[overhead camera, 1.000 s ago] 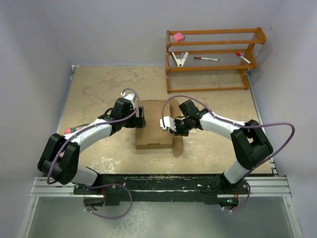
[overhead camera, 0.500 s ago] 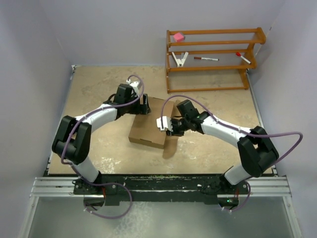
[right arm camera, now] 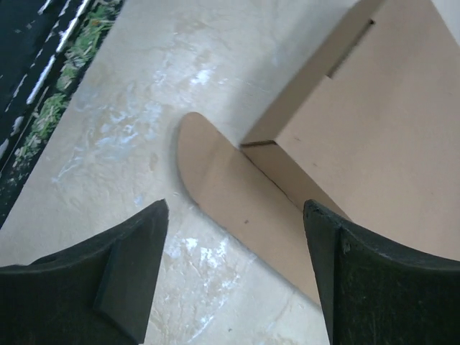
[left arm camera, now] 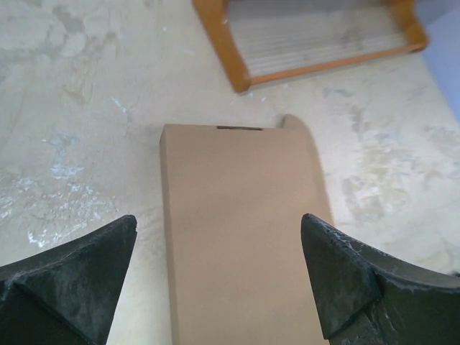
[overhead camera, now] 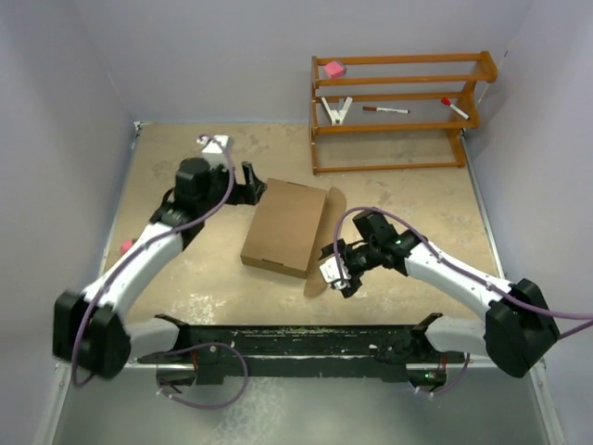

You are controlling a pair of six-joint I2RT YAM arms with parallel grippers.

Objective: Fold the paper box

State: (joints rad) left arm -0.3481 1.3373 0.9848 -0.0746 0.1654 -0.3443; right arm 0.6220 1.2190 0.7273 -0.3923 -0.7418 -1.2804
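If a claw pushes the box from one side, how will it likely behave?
The box looks shallow and of plain cardboard, so probably light: it should slide or turn, not tip. Its loose flap lies flat on the table and would likely bend at the crease when lifted.

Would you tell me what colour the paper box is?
The paper box is plain brown, clearest in the left wrist view.

A wooden rack (overhead camera: 398,126) far right on the table (overhead camera: 417,199) holds a pink block (overhead camera: 334,69), white clip (overhead camera: 336,110) and marker (overhead camera: 384,109).
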